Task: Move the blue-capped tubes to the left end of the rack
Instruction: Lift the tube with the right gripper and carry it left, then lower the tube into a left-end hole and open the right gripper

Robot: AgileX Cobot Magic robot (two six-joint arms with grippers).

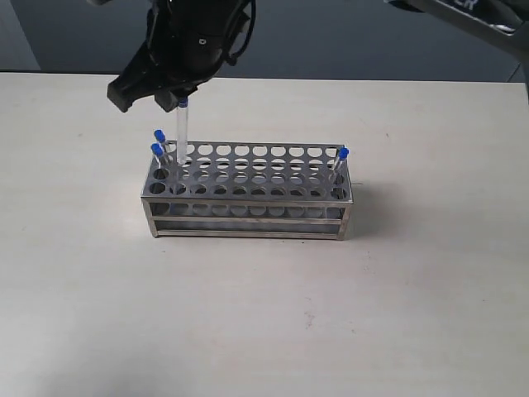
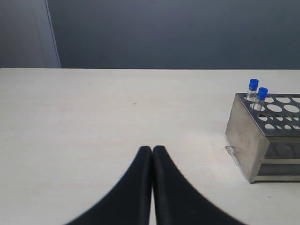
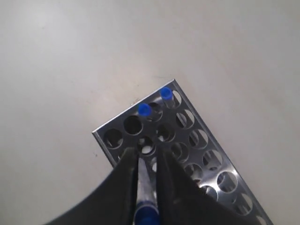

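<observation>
1. Right gripper (image 1: 180,98) reaches across to the left side of the exterior view, its two black fingers pinching one blue-capped tube (image 1: 183,132) just below the cap.
2. That tube hangs upright, its lower end down at the top plate of the rack (image 1: 248,203), by the left end. The right wrist view lines the tip up with a hole one row in from the end, though whether it has entered the hole cannot be told.
3. Two more blue-capped tubes (image 1: 159,135) (image 1: 155,150) stand in the holes of the end row, just beside the held one, both leaning slightly.
4. At the far right end of the rack stands a fourth tube (image 1: 342,154), well apart from the others.
5. Between these, the holes of the steel plate show no tubes.
6. Left gripper (image 2: 152,149) hangs over the pale table (image 2: 93,117) with its fingers pressed together on nothing. The rack's left end is off to one side of it, apart.
</observation>
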